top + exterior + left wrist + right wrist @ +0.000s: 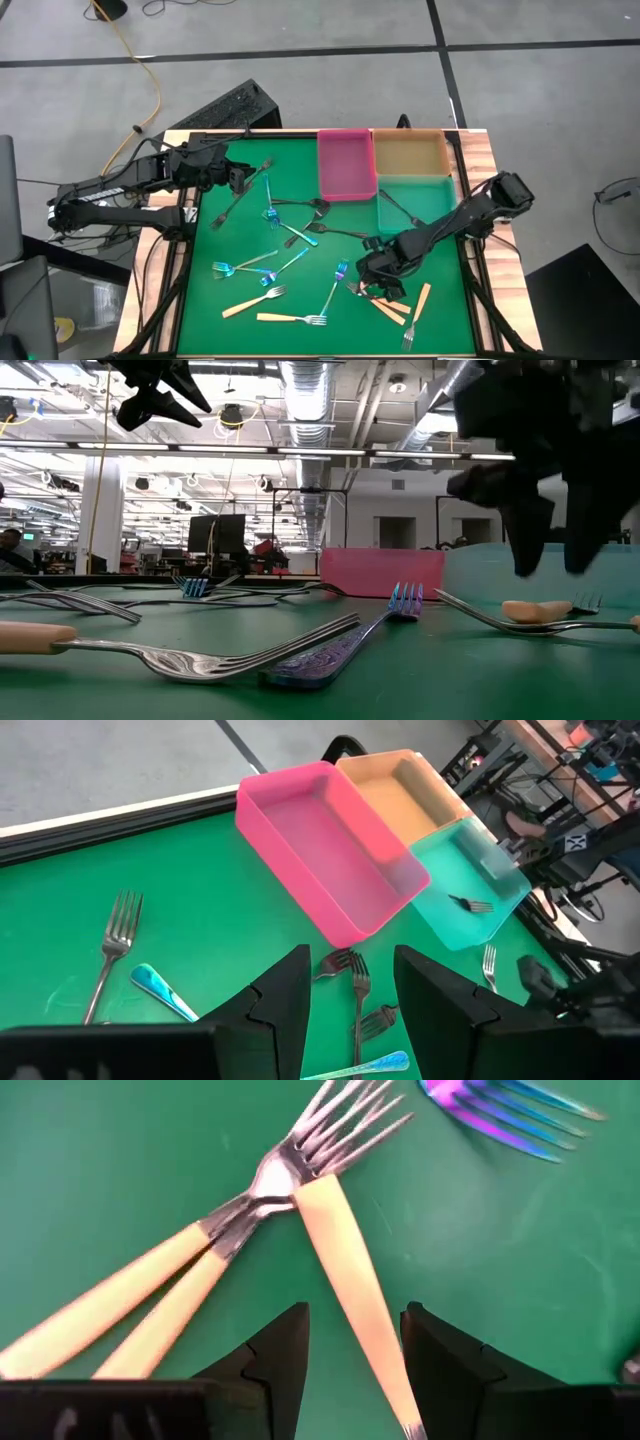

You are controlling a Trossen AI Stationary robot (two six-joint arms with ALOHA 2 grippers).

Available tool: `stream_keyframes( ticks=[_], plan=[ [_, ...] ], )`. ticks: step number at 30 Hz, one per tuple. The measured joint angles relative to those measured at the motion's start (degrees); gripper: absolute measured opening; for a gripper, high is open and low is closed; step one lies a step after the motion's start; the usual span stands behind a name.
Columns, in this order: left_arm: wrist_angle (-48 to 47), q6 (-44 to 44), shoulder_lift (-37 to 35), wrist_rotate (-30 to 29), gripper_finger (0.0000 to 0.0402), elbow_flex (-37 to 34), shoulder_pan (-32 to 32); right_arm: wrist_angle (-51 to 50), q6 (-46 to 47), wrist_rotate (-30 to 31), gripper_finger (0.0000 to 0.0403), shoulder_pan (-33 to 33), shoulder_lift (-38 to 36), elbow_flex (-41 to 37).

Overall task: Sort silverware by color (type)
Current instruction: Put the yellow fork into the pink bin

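Hovering low over the green counter (200,300) near its front right: right pincer (375,283), fingers (275,1350) parted and gripping nothing, straddling a tan handle. Lying just below it, three tan forks (340,1280), two crossing at their necks, tines fanned together, the third's handle end over them, its tines pointing the other way; a blue fork (500,1105) close by, apart from them. Waiting above the counter's rear left: left pincer (238,178), fingers (285,995) parted about halfway and holding nothing, pointing toward the bins.

Sitting at the rear right, touching one another: pink bin (345,165), orange bin (408,152), teal bin (415,200). Resting inside the teal bin: one dark fork (470,903). Showing nothing inside: the pink and orange bins.

Lying scattered over the counter's middle and left: more dark forks (232,208) toward the rear, blue forks (335,285) across the centre, tan forks (253,302) along the front. Overlapping in places, especially near the centre.
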Motion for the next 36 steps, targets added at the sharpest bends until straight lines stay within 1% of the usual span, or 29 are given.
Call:
stream_keyframes(
  ticks=[8, 12, 17, 23, 31, 36],
  plan=[
    [0.0, 0.0, 0.0, 0.0, 0.0129, 0.0, 0.0, 1.8, -2.7, 0.0, 0.0179, -0.1, 3.4, -0.5],
    [0.0, -0.1, 0.0, 0.1, 0.0129, 0.0, 0.0, 6.6, -1.6, 0.0, 0.0179, -0.3, 3.2, -2.5],
    [-0.5, -0.1, 0.0, 0.2, 0.0129, 0.0, 0.0, 7.1, 0.8, 0.2, 0.0176, -0.5, 3.0, -4.6],
    [-0.5, -0.3, 0.0, 0.2, 0.0129, 0.0, 0.0, 6.9, 2.0, 0.3, 0.0149, -0.5, 3.0, -5.2],
    [-0.5, -0.3, 0.0, 0.1, 0.0129, 0.0, 0.0, 6.2, 4.5, 0.3, 0.009, -0.5, 3.0, -5.3],
    [-0.5, -0.3, 0.0, 0.1, 0.0129, 0.0, 0.0, 6.1, 8.7, 0.2, 0.0088, -0.5, 3.0, -5.4]
  ],
)
